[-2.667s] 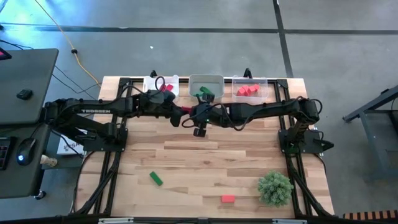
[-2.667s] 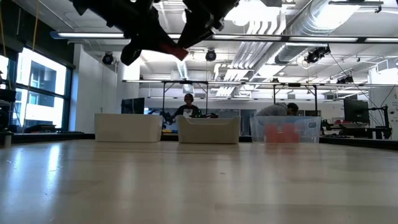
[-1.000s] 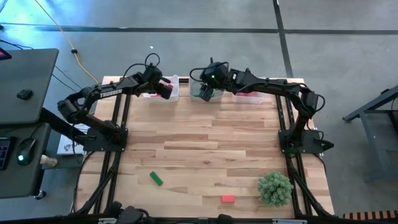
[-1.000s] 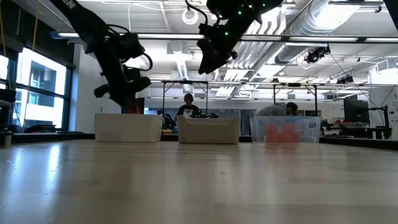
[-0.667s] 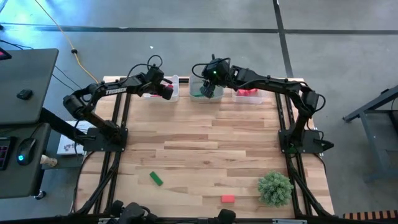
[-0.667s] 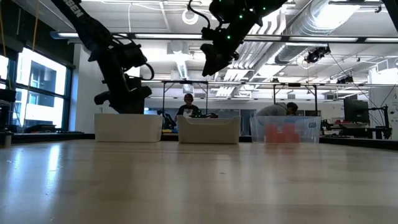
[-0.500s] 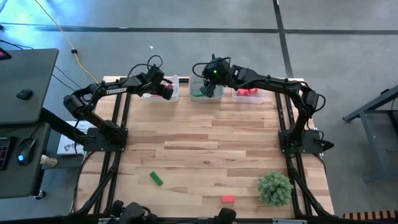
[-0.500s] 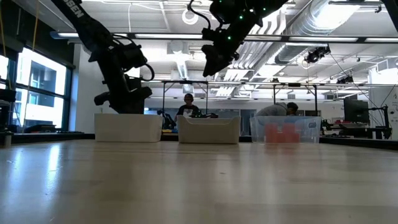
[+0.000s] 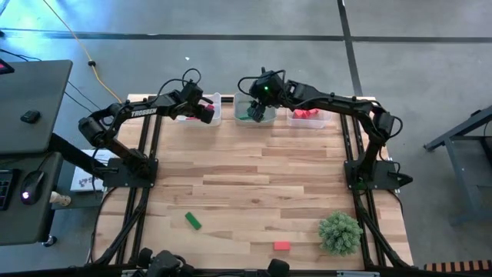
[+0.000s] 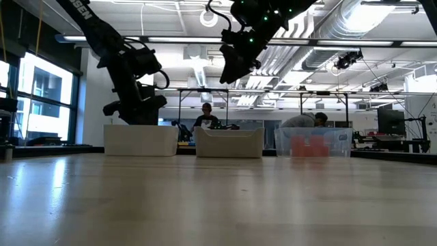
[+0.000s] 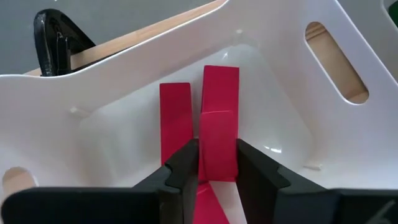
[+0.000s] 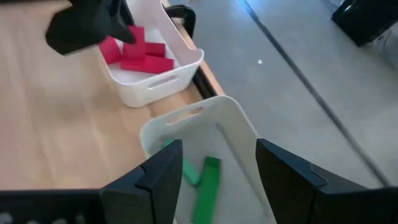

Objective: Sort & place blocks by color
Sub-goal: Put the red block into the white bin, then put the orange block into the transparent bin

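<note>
Your left gripper (image 11: 216, 163) jaws just bracket a crimson block (image 11: 219, 134) in the bin beneath them; grip or release, I can't tell. Your right gripper (image 12: 214, 167) jaws gape, empty, above green blocks (image 12: 208, 180). Well away on the table, a green block (image 9: 192, 221) and a red block (image 9: 282, 246) remain unsorted.

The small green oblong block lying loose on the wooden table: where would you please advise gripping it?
Probably from straight above, closing across the two long sides of the green oblong block at mid-length. It lies flat and diagonal on the wooden table, so rotate the fingers to match.
</note>
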You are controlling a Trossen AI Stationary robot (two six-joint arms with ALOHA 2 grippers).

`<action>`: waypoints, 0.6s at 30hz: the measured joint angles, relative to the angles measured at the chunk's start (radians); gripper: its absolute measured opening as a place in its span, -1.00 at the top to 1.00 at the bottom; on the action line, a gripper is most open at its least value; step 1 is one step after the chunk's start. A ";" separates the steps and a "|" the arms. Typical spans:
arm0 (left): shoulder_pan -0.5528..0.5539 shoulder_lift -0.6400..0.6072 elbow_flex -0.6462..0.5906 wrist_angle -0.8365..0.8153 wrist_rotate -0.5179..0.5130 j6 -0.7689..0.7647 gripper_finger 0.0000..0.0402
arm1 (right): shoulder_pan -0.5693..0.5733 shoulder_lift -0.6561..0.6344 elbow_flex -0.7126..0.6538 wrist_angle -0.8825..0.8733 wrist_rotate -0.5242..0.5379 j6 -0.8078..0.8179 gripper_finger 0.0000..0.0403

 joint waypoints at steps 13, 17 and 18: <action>0.000 0.000 0.010 -0.013 0.070 0.032 0.31 | 0.037 0.000 0.000 -0.016 0.001 0.008 0.04; 0.000 -0.001 0.046 -0.015 0.070 0.037 0.21 | 0.068 0.000 0.000 -0.017 0.003 0.031 0.04; 0.000 -0.001 0.055 -0.018 0.070 0.049 0.18 | 0.076 0.000 0.000 -0.017 0.007 0.048 0.04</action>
